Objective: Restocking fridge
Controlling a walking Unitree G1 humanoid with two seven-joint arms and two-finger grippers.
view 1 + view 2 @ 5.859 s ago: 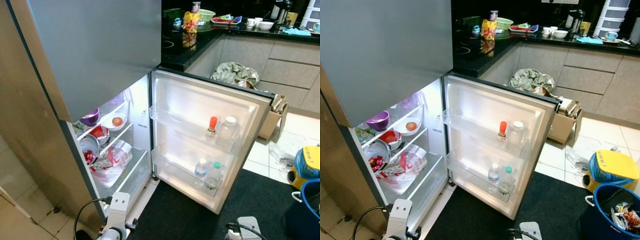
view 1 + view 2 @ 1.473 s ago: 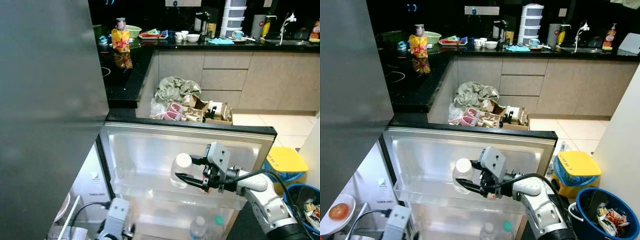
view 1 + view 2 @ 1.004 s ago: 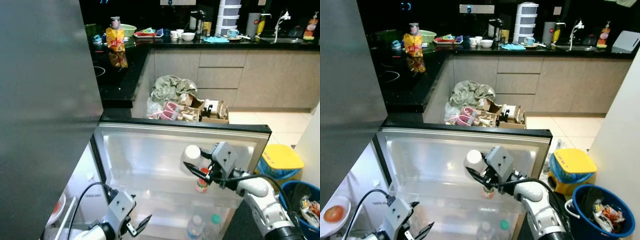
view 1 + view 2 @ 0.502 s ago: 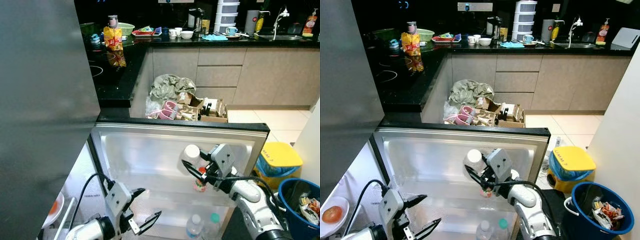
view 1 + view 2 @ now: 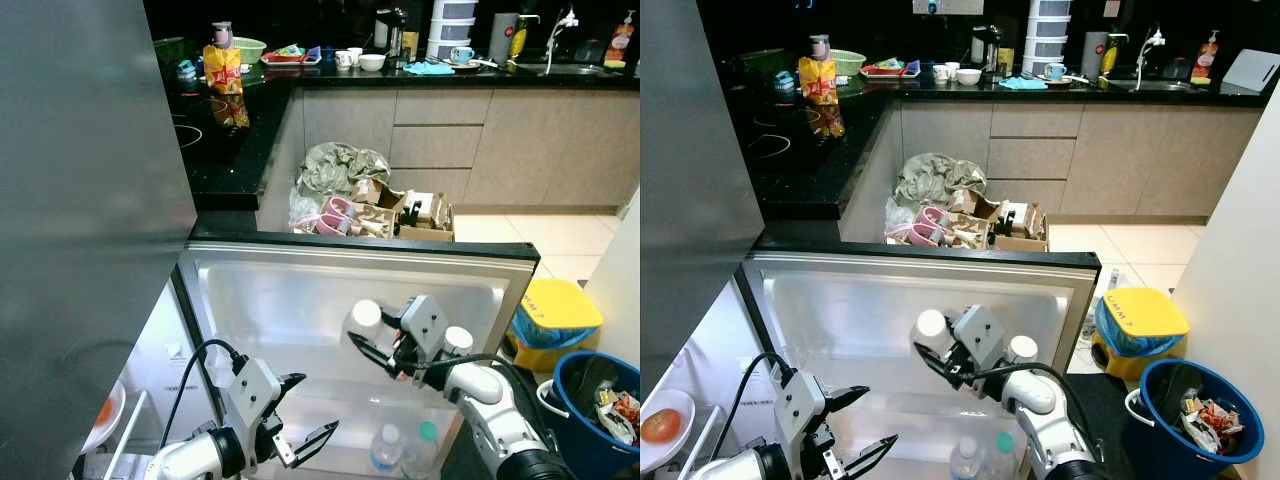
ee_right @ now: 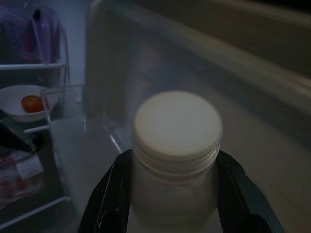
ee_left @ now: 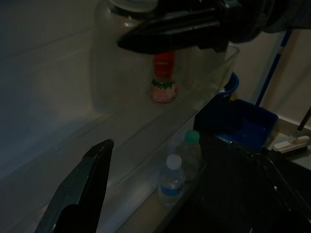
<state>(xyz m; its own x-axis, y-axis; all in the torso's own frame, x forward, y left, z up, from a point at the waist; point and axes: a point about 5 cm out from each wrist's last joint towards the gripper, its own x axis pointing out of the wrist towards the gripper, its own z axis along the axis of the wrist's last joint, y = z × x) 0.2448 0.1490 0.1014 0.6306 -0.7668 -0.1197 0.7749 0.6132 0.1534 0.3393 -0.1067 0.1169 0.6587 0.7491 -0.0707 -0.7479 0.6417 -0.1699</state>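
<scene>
1. Now the clear jar (image 5: pixel 362 333) with the white lid is held in the right gripper (image 5: pixel 372 343), whose two black fingers are closed around its neck just under the lid, as the right wrist view shows.
2. Compared with half a second ago, the jar has been carried a little toward 9 o'clock along the fridge door (image 5: pixel 300 300), and it is kept just above the upper door shelf (image 7: pixel 160 111).
3. The small red-capped bottle (image 7: pixel 163 77) can be seen standing on that shelf, close beside the jar.
4. The left gripper (image 5: pixel 305 438) has been lifted higher, toward 3 o'clock, and its fingers are spread wide with nothing held between them.
5. Two water bottles (image 5: pixel 402 452) are seen in the lower door shelf, at about 5 o'clock from the jar.
6. It is judged that the jar is being moved to a free spot on the shelf and has not been set down yet.
7. The desk (image 5: pixel 240 130) behind the door is dark, with a yellow snack bag (image 5: pixel 224 70) on it.
</scene>
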